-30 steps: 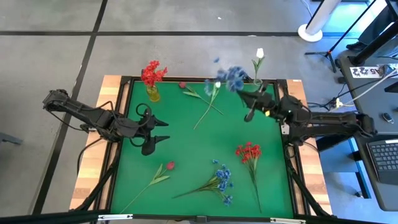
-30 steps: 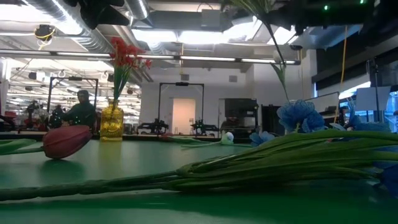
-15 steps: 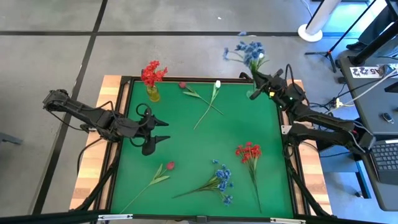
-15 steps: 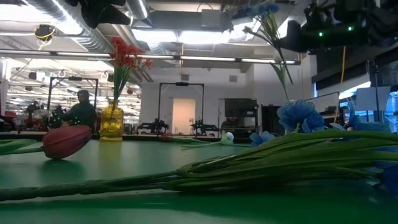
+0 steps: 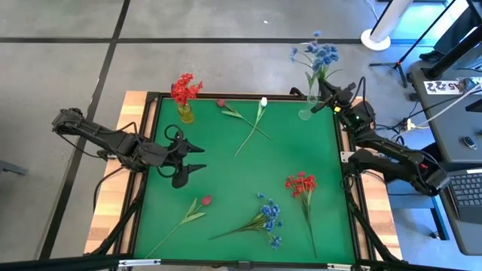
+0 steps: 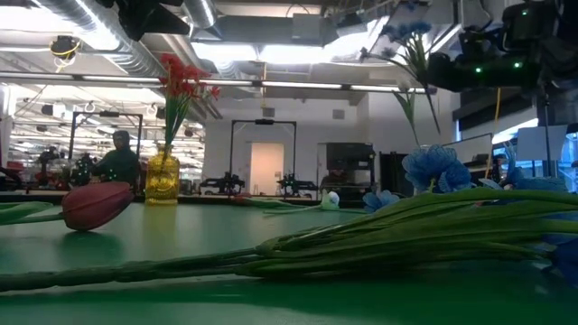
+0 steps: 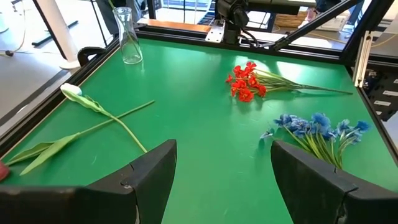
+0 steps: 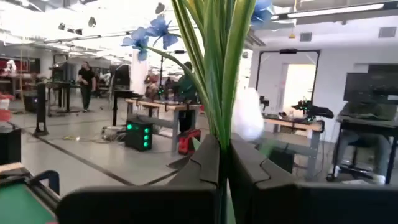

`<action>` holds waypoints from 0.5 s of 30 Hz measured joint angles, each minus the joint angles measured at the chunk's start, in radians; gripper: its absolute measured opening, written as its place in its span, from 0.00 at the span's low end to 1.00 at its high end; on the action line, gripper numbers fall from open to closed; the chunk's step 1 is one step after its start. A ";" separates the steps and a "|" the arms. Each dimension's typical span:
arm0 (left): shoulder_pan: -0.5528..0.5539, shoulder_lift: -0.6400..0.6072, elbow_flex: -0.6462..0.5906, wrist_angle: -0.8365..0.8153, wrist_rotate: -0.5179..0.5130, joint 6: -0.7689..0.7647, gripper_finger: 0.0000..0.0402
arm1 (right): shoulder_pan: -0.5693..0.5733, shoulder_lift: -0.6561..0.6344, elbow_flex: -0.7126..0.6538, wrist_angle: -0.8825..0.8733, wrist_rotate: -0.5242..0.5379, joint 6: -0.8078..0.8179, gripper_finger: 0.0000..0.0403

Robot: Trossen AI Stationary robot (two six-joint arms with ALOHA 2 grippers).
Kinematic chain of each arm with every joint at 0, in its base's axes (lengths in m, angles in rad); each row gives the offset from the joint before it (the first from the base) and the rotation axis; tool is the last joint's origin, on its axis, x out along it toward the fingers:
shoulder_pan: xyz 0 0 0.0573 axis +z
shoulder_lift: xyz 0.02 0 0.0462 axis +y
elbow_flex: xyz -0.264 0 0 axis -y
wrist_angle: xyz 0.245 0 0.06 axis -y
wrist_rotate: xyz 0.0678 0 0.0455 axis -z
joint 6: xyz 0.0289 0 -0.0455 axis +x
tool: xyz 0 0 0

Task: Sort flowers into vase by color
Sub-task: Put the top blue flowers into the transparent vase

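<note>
My right gripper (image 5: pixel 322 105) is at the table's far right corner, shut on a blue flower bunch (image 5: pixel 316 54) and raised beside the clear vase (image 5: pixel 305 114). A white bud (image 8: pixel 247 115) shows just behind the stems. My left gripper (image 5: pixel 197 158) hovers open over the left middle of the mat, touching nothing. Red blossoms (image 5: pixel 184 86) stand in the yellow vase (image 5: pixel 184 113). Lying on the mat are two crossed tulips, one red and one white (image 5: pixel 248 120), a red cluster (image 5: pixel 301 184), a blue cluster (image 5: pixel 267 218) and a red-pink tulip (image 5: pixel 199 203). My right gripper pinches the blue bunch's green stems (image 8: pixel 217 118) between its two fingers, which lie across them. The bunch stands nearly upright with its blossoms (image 6: pixel 406 27) above the fingers, lifted clear of the table. The gripper hides the stems' lower ends.
A dark raised frame (image 5: pixel 241 96) borders the green mat. The right arm's base and cables sit by the right edge (image 5: pixel 354 162). Bare mat lies in the middle (image 5: pixel 241 173). Floor stands and a desk are beyond the far right corner.
My right gripper carried the blue bunch toward the far right corner, from over the mat to beside the clear vase. The bunch turned from slanting toward the left to nearly upright. The left arm kept still.
</note>
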 joint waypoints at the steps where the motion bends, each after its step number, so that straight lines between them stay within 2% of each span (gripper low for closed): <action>1: 0.000 0.000 0.000 0.002 0.000 0.000 0.63 | -0.013 0.000 -0.002 -0.001 -0.009 0.001 0.03; 7: 0.000 0.000 0.000 0.027 -0.005 0.000 0.63 | -0.077 0.019 -0.039 0.019 -0.027 0.012 0.02; 15: 0.000 0.000 0.000 0.029 -0.010 0.001 0.63 | -0.106 0.078 -0.067 0.232 -0.079 0.099 0.02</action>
